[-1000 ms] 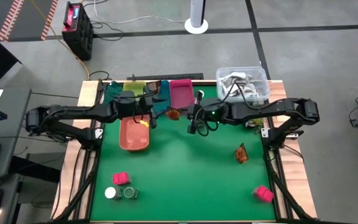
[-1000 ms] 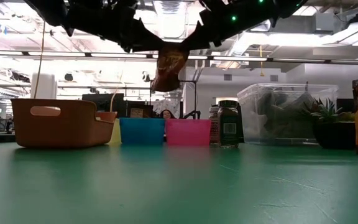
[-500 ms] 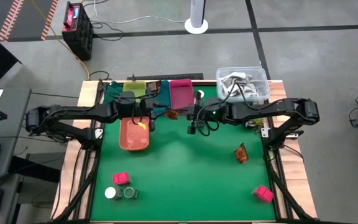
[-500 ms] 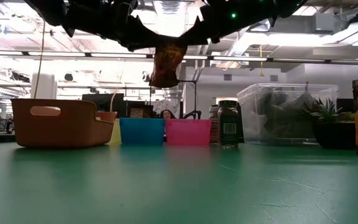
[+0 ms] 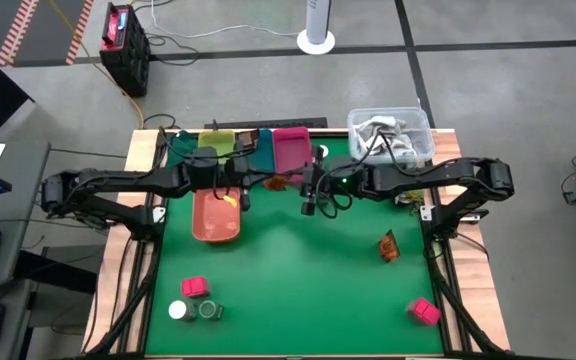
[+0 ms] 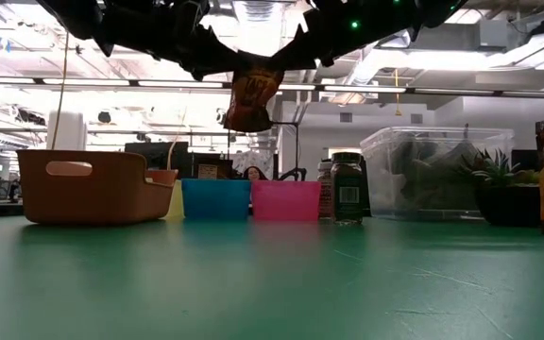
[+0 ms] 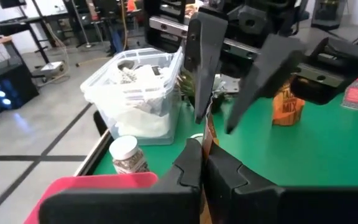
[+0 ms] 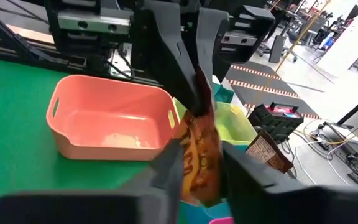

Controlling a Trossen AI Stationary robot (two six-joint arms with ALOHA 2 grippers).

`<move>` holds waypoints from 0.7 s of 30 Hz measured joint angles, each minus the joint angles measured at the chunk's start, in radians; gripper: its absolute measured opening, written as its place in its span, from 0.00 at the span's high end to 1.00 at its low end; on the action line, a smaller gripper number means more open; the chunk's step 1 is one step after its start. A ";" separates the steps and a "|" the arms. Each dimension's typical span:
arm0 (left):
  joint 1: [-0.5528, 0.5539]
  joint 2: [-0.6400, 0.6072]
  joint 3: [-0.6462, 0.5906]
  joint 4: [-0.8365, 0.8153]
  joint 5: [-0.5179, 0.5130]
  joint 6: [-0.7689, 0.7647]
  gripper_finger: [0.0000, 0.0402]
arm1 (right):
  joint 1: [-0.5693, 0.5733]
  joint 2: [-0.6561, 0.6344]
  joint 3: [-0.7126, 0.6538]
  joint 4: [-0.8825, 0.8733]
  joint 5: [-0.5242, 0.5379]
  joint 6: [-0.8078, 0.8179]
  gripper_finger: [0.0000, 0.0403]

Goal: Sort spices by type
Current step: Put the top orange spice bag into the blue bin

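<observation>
A crinkly brown-orange packet (image 5: 276,183) hangs in the air over the table's far middle, between my two grippers. My left gripper (image 5: 258,181) comes in from the left and is shut on it. My right gripper (image 5: 298,187) comes in from the right and is open, with a finger on either side of the packet (image 8: 199,155). On the table lie another packet (image 5: 387,245), two pink-lidded clear spice jars, a white-lidded jar (image 5: 178,310) and a dark green jar (image 5: 209,310). My left gripper pinches the packet's upper edge (image 8: 197,87) between its two fingers (image 7: 188,165), coming level from the table's left. The packet hangs below the fingers, clear of the table (image 6: 250,99). My right gripper: whether its spread fingers (image 8: 166,165) touch the packet's sides, I cannot tell.
A salmon tray (image 5: 216,215) lies below my left arm. Yellow (image 5: 218,140), teal (image 5: 258,150) and pink (image 5: 290,148) trays line the far edge. A clear tub (image 5: 390,135) stands at the far right, with a jar (image 7: 126,155) beside it. A dark jar (image 6: 347,189) stands by the pink tray.
My left gripper has shut on the packet's upper edge and my right gripper has opened around it. The packet has gone slightly up and toward the left gripper, still hanging clear of the table.
</observation>
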 joint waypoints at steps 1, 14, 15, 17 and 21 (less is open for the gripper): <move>0.005 0.000 0.000 -0.002 -0.011 0.004 1.00 | -0.001 -0.006 0.000 -0.008 0.007 0.000 0.61; 0.211 -0.002 -0.064 0.036 -0.036 0.009 1.00 | 0.002 -0.164 0.000 -0.238 0.091 0.120 0.29; 0.226 -0.002 -0.077 0.049 -0.036 0.007 1.00 | 0.005 -0.167 0.000 -0.245 0.091 0.126 0.29; 0.250 0.005 -0.102 0.090 -0.036 0.000 1.00 | 0.010 -0.167 0.000 -0.253 0.092 0.132 0.29; 0.290 0.044 -0.138 0.165 -0.036 -0.011 1.00 | 0.025 -0.163 0.000 -0.245 0.092 0.135 0.29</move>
